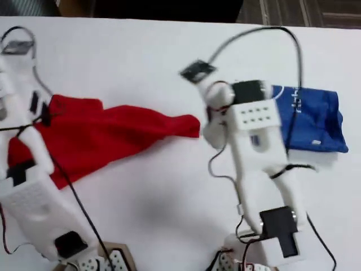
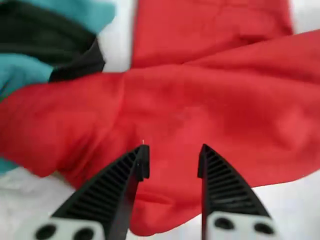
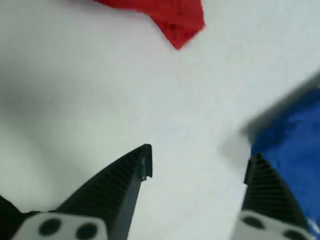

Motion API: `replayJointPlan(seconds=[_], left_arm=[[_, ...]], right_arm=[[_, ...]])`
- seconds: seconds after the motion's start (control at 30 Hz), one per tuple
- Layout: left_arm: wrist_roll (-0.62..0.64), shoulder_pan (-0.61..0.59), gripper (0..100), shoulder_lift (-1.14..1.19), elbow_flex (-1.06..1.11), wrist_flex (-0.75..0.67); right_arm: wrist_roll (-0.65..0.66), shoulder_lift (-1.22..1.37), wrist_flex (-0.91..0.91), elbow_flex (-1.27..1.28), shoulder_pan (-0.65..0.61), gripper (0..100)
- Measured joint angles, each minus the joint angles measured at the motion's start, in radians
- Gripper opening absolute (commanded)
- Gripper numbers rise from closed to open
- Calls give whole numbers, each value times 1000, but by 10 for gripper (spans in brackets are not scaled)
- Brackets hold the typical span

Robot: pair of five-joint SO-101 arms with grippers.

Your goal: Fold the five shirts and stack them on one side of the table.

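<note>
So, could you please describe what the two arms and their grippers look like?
The left arm and right arm are white plastic with black motor blocks and thin dark cables; some panels carry rows of small holes. The left gripper and right gripper have black, ribbed, pointed fingers on white bases with dark screw holes.

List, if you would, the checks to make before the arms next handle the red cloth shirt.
1. Left gripper open, over the red cloth shirt: ok.
2. Right gripper open, above the bare white table: ok.
3. Red shirt spread flat: not ok, it is creased and bunched.
4. Folded blue cloth shirt apart from the red shirt: ok.
5. Teal and black cloth off the red shirt: cannot tell, they meet at its edge.
6. Red shirt's pointed end between the right gripper's fingers: not ok, it lies beyond them.
</note>
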Motion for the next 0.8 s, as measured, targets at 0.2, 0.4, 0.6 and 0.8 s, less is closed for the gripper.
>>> replayJointPlan(seconds=[0.2,0.4,0.6,0.8], left_arm=[[-12,-192,184,31,0,-3],[-89,-327,184,103,0,-60],[-101,-407,184,166,0,-222],[-101,-417,183,222,0,-256]], right_arm=[[0,101,0,-91,-101,301],[0,176,0,-144,-150,297],[-77,183,-55,-146,-186,241],[-118,183,-66,-146,-215,259]])
